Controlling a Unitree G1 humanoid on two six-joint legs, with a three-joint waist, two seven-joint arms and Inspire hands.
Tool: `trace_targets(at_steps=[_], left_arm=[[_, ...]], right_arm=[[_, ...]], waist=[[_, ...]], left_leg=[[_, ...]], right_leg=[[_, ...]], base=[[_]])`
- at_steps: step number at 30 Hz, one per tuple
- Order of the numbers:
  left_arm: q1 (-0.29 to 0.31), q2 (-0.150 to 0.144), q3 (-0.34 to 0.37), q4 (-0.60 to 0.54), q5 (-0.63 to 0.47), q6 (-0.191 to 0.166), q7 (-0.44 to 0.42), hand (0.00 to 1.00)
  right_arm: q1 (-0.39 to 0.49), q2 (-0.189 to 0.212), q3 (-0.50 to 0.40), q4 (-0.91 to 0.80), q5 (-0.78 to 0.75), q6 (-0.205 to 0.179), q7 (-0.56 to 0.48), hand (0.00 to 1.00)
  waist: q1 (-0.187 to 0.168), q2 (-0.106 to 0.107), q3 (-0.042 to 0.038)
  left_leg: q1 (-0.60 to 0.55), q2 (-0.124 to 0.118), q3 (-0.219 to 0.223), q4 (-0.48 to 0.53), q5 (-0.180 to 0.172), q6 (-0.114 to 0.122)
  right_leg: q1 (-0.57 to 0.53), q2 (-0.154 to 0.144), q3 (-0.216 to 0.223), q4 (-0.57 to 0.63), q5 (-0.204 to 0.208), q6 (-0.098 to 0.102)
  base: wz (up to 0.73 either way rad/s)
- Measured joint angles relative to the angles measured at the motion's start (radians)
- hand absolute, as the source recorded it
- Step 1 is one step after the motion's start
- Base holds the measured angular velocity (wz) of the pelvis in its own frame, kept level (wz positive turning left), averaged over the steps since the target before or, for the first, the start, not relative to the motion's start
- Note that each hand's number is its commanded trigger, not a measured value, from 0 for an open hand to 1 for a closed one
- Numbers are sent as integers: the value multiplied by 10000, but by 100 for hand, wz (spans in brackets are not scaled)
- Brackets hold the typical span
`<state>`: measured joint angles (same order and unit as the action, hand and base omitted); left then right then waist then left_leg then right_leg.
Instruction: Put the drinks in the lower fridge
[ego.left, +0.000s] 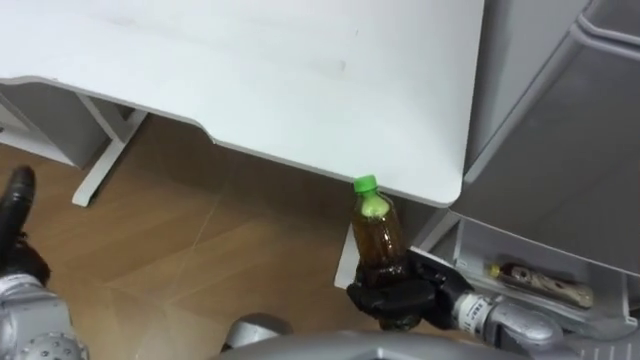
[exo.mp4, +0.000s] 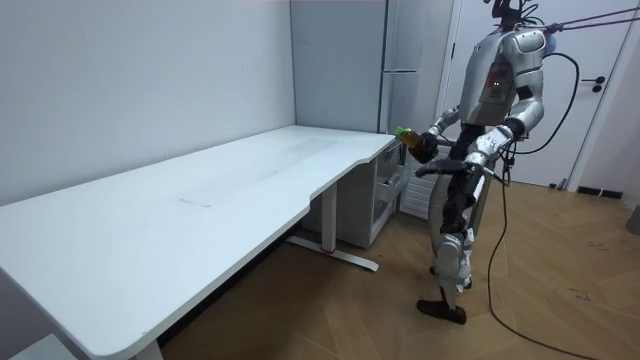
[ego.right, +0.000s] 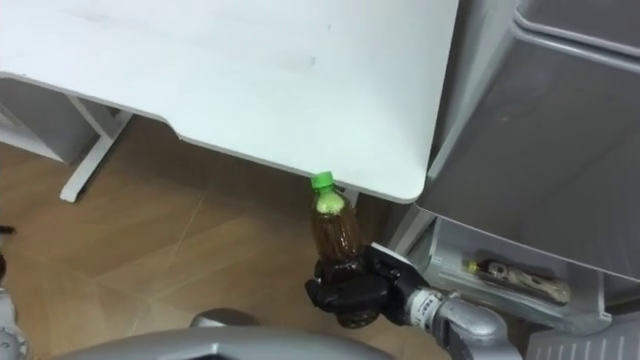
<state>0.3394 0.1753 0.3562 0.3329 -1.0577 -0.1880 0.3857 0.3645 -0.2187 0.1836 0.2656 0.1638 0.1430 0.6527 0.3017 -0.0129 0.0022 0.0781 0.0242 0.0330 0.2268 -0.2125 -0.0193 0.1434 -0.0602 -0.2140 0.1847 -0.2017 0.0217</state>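
My right hand (ego.left: 400, 295) (ego.right: 350, 290) is shut on a brown drink bottle with a green cap (ego.left: 378, 232) (ego.right: 333, 232), holding it upright by its lower half. The bottle hangs over the floor just in front of the white table's near corner (ego.left: 440, 185). To its right stands the grey fridge (ego.left: 570, 130), whose open lower compartment (ego.left: 480, 250) holds another dark bottle lying on its side (ego.left: 540, 283) (ego.right: 512, 279). In the room view I stand between table and fridge with the bottle (exo.mp4: 404, 134) held at waist height. My left hand (ego.left: 18, 200) shows dark at the left edge.
The white table (ego.left: 300, 70) fills the top of the eye views, with its white leg and foot (ego.left: 100, 160) at the left. Wooden floor (ego.left: 220, 250) lies below it. In the room view the fridge's open lower part shows below the table top.
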Motion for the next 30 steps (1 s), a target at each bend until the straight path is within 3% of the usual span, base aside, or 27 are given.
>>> trace_targets(at_steps=[4, 10, 16, 21, 26, 30], left_arm=[[33, 45, -798, 2265, -49, 265, 154, 0], [-87, 102, -1425, 4132, -63, 441, 142, 0], [-126, 175, -2180, 5963, 716, 1298, -728, 0], [-88, 209, -2618, 6149, 1268, 1986, -1545, 0], [-202, 240, -3211, 6566, 2687, 2222, -2234, 0], [-386, 251, -3468, 6698, 3784, 2434, -2898, 0]], right_arm=[[-137, -27, 535, 11, 9, 189, -139, 100], [-286, -246, 740, 24, 323, 326, -377, 100], [-433, -491, 666, 283, 336, 419, -431, 100], [-511, -616, 647, 880, 410, 670, -625, 100], [-489, -668, 248, 1147, 400, 677, -726, 100], [-454, -681, -21, 1297, 442, 662, -959, 100]], waist=[[-120, -159, 3], [-450, -269, 34], [-827, -219, 46], [-1237, -114, 71], [-1901, 10, 49], [-2276, -54, 54]], left_leg=[[-23, -14, -51, -56, 11, 11], [-37, -35, -102, -57, 6, 13], [31, -27, -32, -195, 5, 13], [31, -22, 1, -222, 5, 13], [50, -10, 190, -238, 7, 15], [44, -4, 294, -246, 6, 15]], right_leg=[[-22, -13, -71, -12, -5, 9], [150, -3, -133, -190, 18, 27], [104, 5, -31, -203, 17, 28], [61, 4, -2, -189, 17, 29], [-29, 6, 164, -160, 18, 29], [-85, 3, 245, -170, 16, 33]], base=[[3], [4], [-4], [-1], [-10], [-7]])
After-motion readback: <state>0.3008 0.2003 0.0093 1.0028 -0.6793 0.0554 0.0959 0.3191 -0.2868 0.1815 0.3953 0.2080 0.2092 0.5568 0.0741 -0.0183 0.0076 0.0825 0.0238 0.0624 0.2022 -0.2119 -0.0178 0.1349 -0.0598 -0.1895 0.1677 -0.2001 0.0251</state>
